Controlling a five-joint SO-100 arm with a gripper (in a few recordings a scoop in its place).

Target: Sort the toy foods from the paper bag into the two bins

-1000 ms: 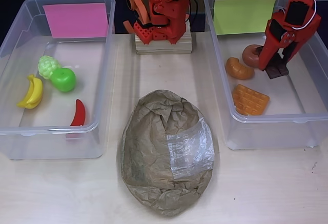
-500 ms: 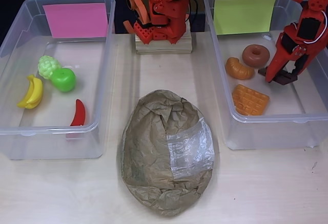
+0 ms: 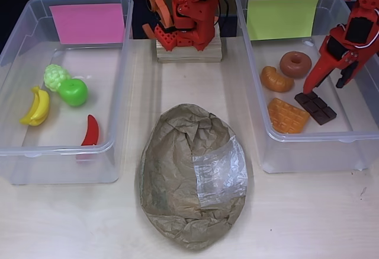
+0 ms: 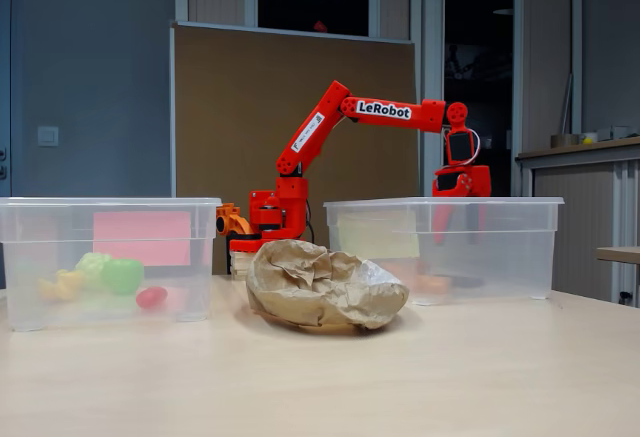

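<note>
Overhead view: chocolate bar, gripped moments ago, now lies flat in the yellow-green-labelled bin, right of the waffle; gripper spread wide above it. Paper bag looks emptied; sorting likely complete.
Fixed view: pale tabletop, brown board behind.

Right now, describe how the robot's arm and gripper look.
The arm is bright red-orange plastic, built of blocky printed segments, with a white label reading LeRobot in black letters on its upper link. Black motor blocks sit at the joints, and a thin white cable loops near the wrist. The gripper has two tapered red fingers. Its base stands on a pale wooden block.
</note>
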